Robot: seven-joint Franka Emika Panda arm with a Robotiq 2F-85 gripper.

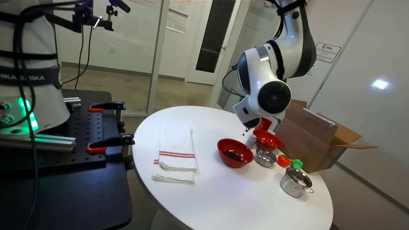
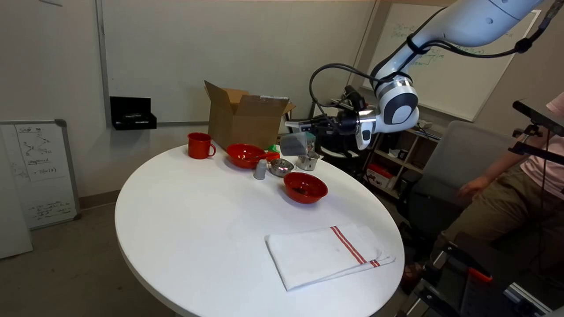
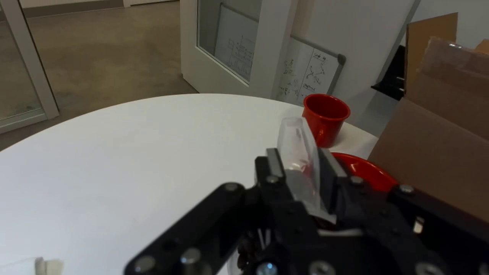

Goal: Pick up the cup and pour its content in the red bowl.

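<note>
A towel lies folded and flat near the edge of the table on the side of the arm's base. At the opposite edge stands a box, flaps up, with a mug upright close to the edge on one side of it and, just inward, a second bowl, a tomato and a green thing too small to name. A pot stands on the box's other side, also near the edge. A shaker and a pan crowd the red bowl on its side toward the box, the pan just beside it. Past the table's edge, in an exterior view, are a chair and part of a person.

The red bowl sits inward from the edges, between the towel and that cluster, with dark bits on its bottom. Something slim lies in the second bowl; I cannot tell what. Nor can I make out what the pot and pan hold. The cup, translucent and tilted, is up in the air; how full it is I cannot tell. A few dark specks are in mid-air below the arm, near the red bowl. The gripper pinches the cup between its fingers
</note>
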